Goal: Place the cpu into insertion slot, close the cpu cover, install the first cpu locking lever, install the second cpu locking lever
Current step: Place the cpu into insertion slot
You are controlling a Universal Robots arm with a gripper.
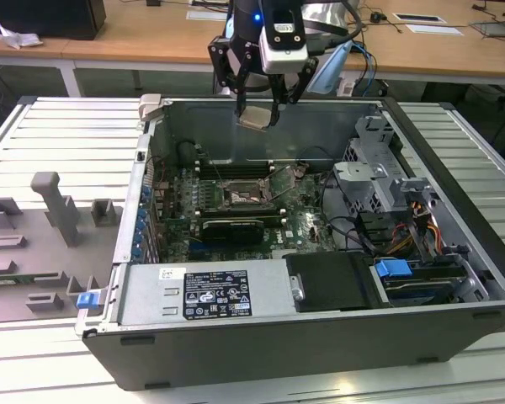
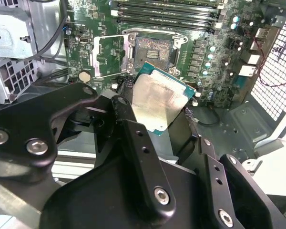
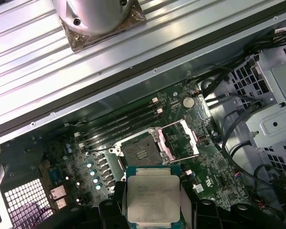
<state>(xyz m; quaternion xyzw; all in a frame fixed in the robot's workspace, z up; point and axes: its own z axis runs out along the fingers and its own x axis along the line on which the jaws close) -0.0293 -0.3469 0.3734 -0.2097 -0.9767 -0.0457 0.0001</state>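
Case [image 1: 454, 181] lies open. The slot [image 3: 139, 153] sits bare in the green board, with the cover [image 3: 181, 138] swung aside next to it. Memory slots [image 1: 236, 165] are just beyond and loose cables [image 1: 353, 225] lie towards the exterior view's right. Nothing lies over the slot. The arm hangs straight down near the case's far wall. Gripper [image 1: 259, 108] fingers are narrow, clamping the cpu [image 3: 152, 200] by its edges, well above the slot. The power supply [image 1: 210, 290] carries a white printed label.
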